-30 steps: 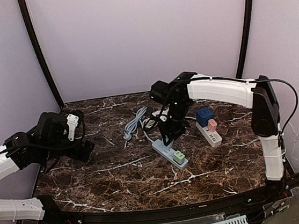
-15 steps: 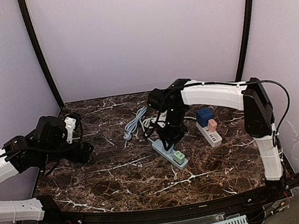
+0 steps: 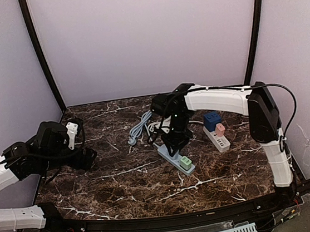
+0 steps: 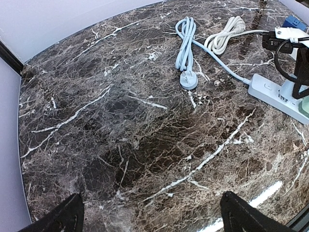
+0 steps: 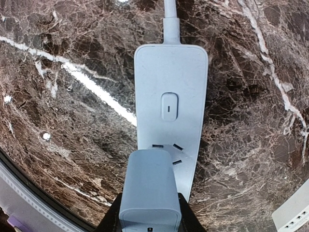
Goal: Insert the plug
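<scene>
While your right jaws are closed on the pale blue plug (image 5: 149, 191), one dark finger (image 5: 112, 218) pressed to each side of it, the plug hangs directly over the pale power strip (image 5: 171, 67) on the dark marble worktop (image 4: 120, 145). From the right wrist camera you see the plug's far edge overlapping a three-slot socket (image 5: 166, 149), just this side of the strip's rocker switch (image 5: 169, 106). You cannot tell from these views whether the pins have reached the slots. From above, the right arm (image 3: 220, 94) reaches across to the middle of the worktop, with its jaws pointing down at the strip's far end. A green adapter (image 3: 186, 161) sits in the strip's near end.

Your left jaws are spread wide with nothing between them. Only the two dark fingertips (image 4: 67, 220) show in the lower corners of the left wrist view, over bare marble on the left side, well apart from the strip.

A coiled blue cable (image 4: 186, 48) and a coiled white cable (image 4: 224, 38) lie side by side beyond the strip. A white power strip (image 3: 218, 140) to the right carries a blue block (image 3: 211, 121) and a pink block (image 3: 220, 129).
</scene>
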Controlling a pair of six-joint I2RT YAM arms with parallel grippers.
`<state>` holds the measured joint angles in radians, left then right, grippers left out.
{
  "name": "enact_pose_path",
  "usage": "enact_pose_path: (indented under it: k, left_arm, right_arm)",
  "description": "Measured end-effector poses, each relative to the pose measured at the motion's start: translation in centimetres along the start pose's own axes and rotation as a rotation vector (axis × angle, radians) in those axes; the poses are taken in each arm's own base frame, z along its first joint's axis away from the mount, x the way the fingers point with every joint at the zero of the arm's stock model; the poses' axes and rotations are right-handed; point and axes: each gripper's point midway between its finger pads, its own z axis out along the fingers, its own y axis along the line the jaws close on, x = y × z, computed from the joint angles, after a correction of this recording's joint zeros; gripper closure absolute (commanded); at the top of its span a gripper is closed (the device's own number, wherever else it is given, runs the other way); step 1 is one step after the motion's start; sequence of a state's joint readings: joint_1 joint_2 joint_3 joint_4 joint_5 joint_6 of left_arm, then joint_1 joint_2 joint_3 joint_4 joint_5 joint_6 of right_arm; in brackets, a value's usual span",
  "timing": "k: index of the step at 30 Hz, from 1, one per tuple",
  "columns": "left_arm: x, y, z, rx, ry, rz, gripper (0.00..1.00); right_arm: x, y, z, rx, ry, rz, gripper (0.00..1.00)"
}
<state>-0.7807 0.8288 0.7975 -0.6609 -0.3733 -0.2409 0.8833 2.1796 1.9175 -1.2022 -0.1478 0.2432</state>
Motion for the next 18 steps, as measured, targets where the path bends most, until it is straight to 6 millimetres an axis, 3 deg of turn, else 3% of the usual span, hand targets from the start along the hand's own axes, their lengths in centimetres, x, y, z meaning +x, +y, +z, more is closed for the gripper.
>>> enact_pose_path:
  k: [18]
  left_arm:
    - [0.33,-0.25,0.11,0.015,0.009,0.002,0.01]
  right_arm:
    - [-0.51,-0.45,0.12,0.029,-0.011,-0.01,1.0]
